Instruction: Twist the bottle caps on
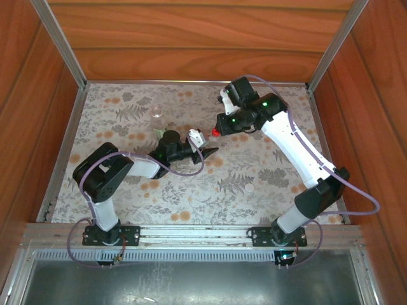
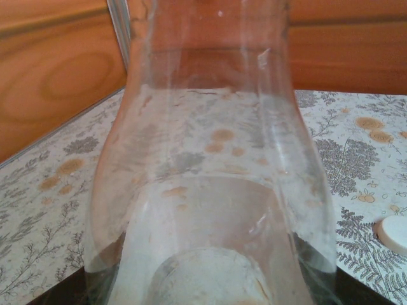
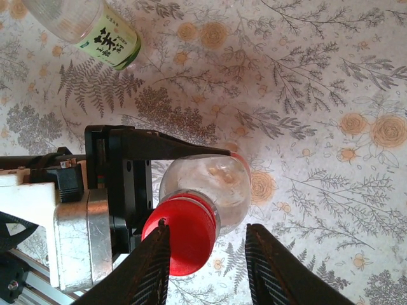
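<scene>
- Red cap (image 1: 217,133), overhead view: it sits on the neck of the clear bottle (image 1: 198,138), near the middle of the flower-printed desk (image 1: 191,197). The left tool (image 1: 200,150) carries this bottle, and the right tool (image 1: 220,129) meets it at the cap end.
- Same view: the green-labelled bottle (image 1: 157,115) stands upright and uncapped behind the left tool, apart from it. The white cap (image 1: 250,189) lies flat on the desk between the arms, well apart from both bottles.
- Left wrist view: the clear bottle (image 2: 210,190) stands close before the lens, with the desk print seen through its wall. The white cap (image 2: 394,235) lies on the desk at lower right.
- Right wrist view: the left tool's black fingers (image 3: 184,149) are clamped on the clear bottle (image 3: 210,184) just below the red cap (image 3: 181,238). The right tool (image 3: 210,232) is spread apart and straddles the cap. One finger (image 3: 152,267) touches the cap's side, and the other (image 3: 273,267) is clear of it. The green-labelled bottle (image 3: 102,32) appears at upper left.
</scene>
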Controlling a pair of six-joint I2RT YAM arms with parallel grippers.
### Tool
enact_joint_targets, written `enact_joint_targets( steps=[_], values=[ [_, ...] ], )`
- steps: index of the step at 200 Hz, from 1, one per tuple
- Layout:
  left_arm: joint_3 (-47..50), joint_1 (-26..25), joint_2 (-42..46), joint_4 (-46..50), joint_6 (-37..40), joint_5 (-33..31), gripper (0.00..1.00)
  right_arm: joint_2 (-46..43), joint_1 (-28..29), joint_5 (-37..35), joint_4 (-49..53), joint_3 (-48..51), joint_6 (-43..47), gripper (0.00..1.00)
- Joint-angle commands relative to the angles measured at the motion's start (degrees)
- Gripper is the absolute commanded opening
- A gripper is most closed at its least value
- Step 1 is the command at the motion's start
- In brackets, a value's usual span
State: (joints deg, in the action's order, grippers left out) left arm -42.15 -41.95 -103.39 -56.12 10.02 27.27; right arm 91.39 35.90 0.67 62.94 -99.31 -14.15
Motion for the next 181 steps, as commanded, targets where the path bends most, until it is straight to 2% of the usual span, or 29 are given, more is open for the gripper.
enact_joint_targets(
  steps=[1,44,106,153,181],
  values=[
    [0.49,-0.08,-2.25,6.17,-0.51,1.87,0.52,2.98,-0.35,1.13,3.14,0.17,-0.01,0.37],
    [0.4,0.21,-2.54,6.1,-1.09,2.01,0.52,1.89,-0.42,2.15,1.96,0.55,-0.17,0.37],
    [0.58,0.61,-2.58,6.05,-2.12,2.34,0.52,-0.63,-0.48,2.99,-4.75,-0.4,-1.74,0.43],
    [0.58,0.81,-2.6,6.12,-2.73,2.78,0.52,-4.34,-3.22,10.42,-14.02,6.77,-7.36,0.34],
    [0.49,0.88,-2.51,6.11,-3.12,3.0,0.52,-4.73,-4.14,12.3,-14.78,8.32,-8.24,0.29]
  ],
)
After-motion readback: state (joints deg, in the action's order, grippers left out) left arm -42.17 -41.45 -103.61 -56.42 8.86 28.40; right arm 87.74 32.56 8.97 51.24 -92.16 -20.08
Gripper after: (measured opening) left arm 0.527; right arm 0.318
